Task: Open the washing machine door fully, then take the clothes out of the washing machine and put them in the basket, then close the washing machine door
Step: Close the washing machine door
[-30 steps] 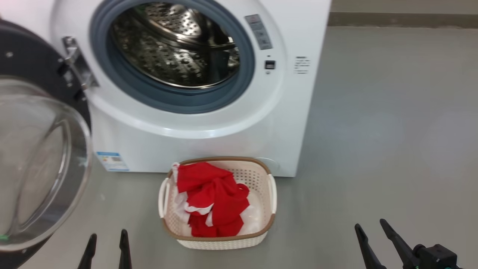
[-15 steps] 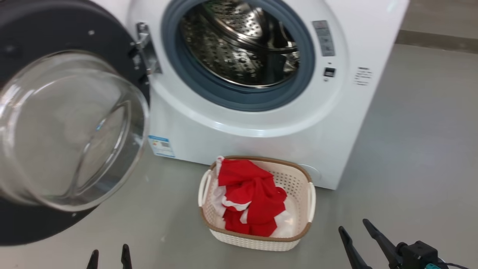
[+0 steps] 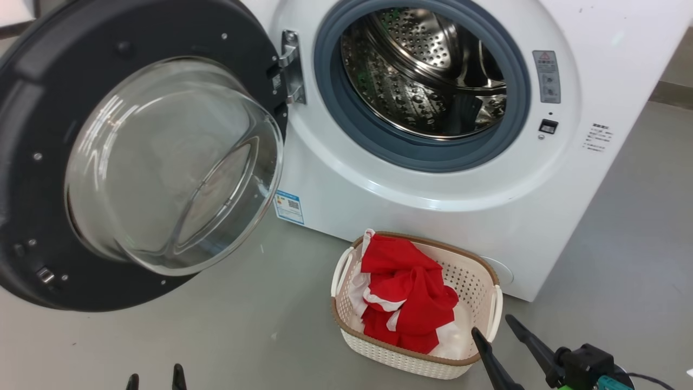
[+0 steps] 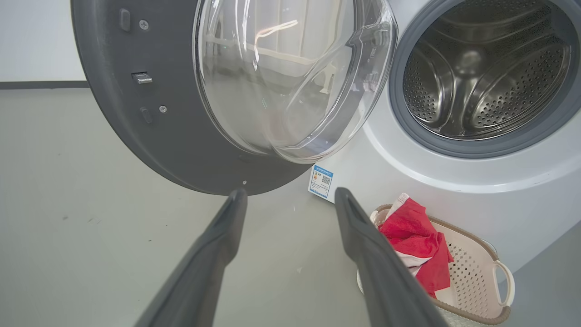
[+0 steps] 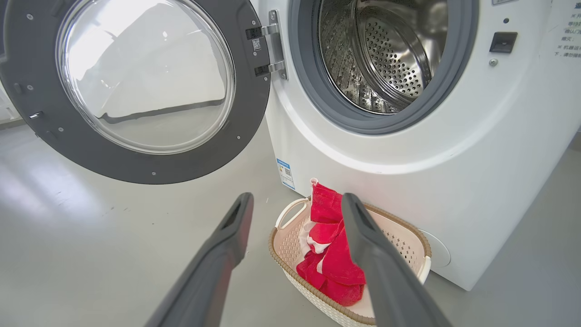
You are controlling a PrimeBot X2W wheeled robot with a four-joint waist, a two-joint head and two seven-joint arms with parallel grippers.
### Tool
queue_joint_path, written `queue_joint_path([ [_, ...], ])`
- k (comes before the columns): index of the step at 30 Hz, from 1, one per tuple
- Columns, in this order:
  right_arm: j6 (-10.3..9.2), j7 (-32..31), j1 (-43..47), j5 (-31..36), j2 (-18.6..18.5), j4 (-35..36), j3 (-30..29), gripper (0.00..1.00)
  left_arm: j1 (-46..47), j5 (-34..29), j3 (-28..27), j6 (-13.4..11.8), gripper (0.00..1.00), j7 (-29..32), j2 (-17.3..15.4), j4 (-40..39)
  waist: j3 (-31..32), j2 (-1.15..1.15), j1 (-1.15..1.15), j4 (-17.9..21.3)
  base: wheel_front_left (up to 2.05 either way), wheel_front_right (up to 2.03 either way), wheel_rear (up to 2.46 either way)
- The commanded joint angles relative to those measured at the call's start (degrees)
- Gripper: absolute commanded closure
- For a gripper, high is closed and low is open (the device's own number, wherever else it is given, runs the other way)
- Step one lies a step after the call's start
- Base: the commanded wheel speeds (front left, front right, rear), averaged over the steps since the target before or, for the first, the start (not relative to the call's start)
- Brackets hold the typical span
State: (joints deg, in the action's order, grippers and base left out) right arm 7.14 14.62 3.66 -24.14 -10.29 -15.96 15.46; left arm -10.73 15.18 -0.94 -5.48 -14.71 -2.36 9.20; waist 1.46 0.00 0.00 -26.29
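Note:
The white washing machine (image 3: 433, 195) stands with its round black-rimmed door (image 3: 141, 157) swung wide open to the left, glass bowl bulging toward me. Its steel drum (image 3: 427, 70) looks bare inside. The red and white clothes (image 3: 406, 295) lie bundled in the cream basket (image 3: 411, 363) on the floor in front of the machine. My left gripper (image 3: 154, 378) is open at the bottom edge, below the door and apart from it. My right gripper (image 3: 495, 333) is open beside the basket's right rim, nothing between its fingers (image 5: 236, 227).
Grey floor (image 3: 243, 336) spreads around the machine and basket. A blue label (image 3: 288, 206) is stuck low on the machine's front. The open door (image 4: 181, 113) hangs over the floor at the left, close ahead of my left fingers (image 4: 227, 227).
The head camera has swung left, so the whole picture has shifted right and the door shows more fully. Both grippers stay open.

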Motion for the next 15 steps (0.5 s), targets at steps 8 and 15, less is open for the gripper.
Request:
queue_joint_path([
  [8, 0.35, 0.4, -4.7, -0.8, -1.3, 0.4, 2.5, 0.00, -0.6, 1.7, -1.8, -2.0, 0.00, -0.3, -0.5, -4.2, -0.4, 0.00, 0.00, -1.4, 0.00, 0.00, 0.00],
  [15, 0.35, 0.4, -5.0, -1.1, -1.2, 0.3, 3.0, 0.00, 0.5, 4.3, -1.1, -1.3, 0.65, -0.3, -0.5, -6.0, -0.9, 0.00, 0.00, -1.4, 0.00, 0.00, 0.00],
])
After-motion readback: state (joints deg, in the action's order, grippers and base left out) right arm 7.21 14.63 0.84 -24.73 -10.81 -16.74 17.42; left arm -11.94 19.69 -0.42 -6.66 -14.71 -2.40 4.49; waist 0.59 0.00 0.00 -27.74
